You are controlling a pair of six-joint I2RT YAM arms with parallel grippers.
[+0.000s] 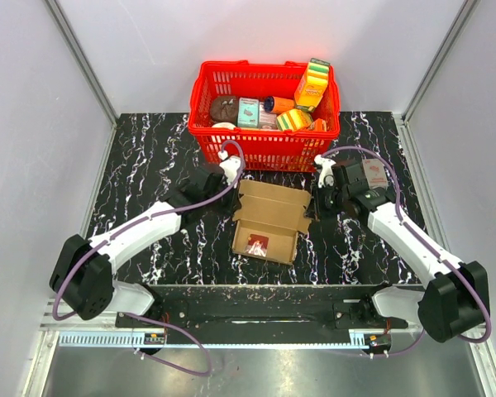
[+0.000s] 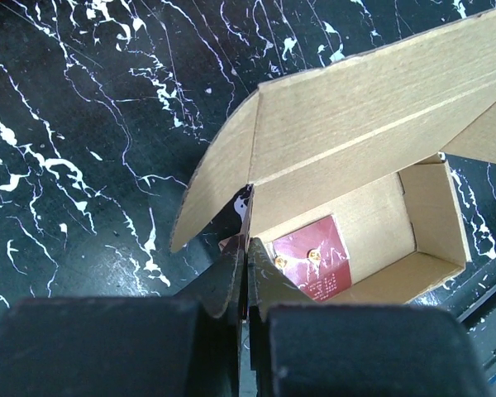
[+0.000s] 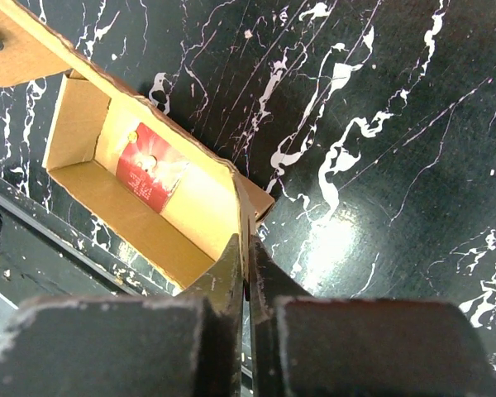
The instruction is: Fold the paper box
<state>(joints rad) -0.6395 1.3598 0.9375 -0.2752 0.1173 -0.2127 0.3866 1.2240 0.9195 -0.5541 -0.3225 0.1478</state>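
The paper box (image 1: 269,217) is brown cardboard and lies in the middle of the black marble table, tray upward, with its lid flap raised at the rear. A small red packet (image 1: 256,245) lies inside it. My left gripper (image 2: 248,241) is shut on the thin upright side wall at the box's (image 2: 355,107) rear left corner, beside the red packet (image 2: 312,263). My right gripper (image 3: 246,240) is shut on the opposite side wall of the box (image 3: 83,124), at its rear right corner. In the top view the left gripper (image 1: 234,184) and right gripper (image 1: 317,197) flank the lid.
A red plastic basket (image 1: 264,149) holding several small packaged goods stands right behind the box, close to both wrists. The black rail (image 1: 256,306) with the arm bases runs along the near edge. Grey walls close in the table on both sides.
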